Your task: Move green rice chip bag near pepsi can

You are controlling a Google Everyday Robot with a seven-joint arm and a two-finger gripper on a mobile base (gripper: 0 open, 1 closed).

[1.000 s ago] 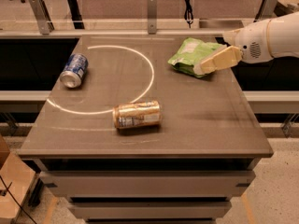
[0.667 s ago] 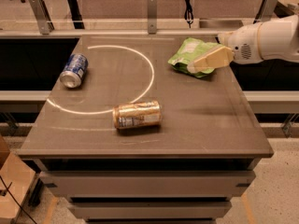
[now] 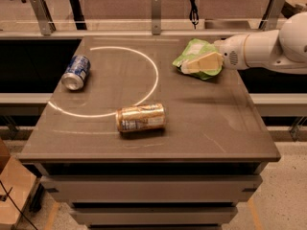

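The green rice chip bag (image 3: 194,51) lies at the back right of the table, light green and crinkly. My gripper (image 3: 195,66) reaches in from the right on a white arm and lies across the bag's front lower edge, above it, not yet touching. The pepsi can (image 3: 76,72), blue with a silver top, lies on its side at the left of the table, far from the bag.
A gold-tan can (image 3: 141,118) lies on its side near the table's front middle. A white curved line (image 3: 154,75) is drawn on the brown table top (image 3: 216,128). A railing with metal posts (image 3: 156,8) runs behind the table.
My gripper has moved left from the bag's right edge to lie over the bag's front. The bag and both cans have stayed put.
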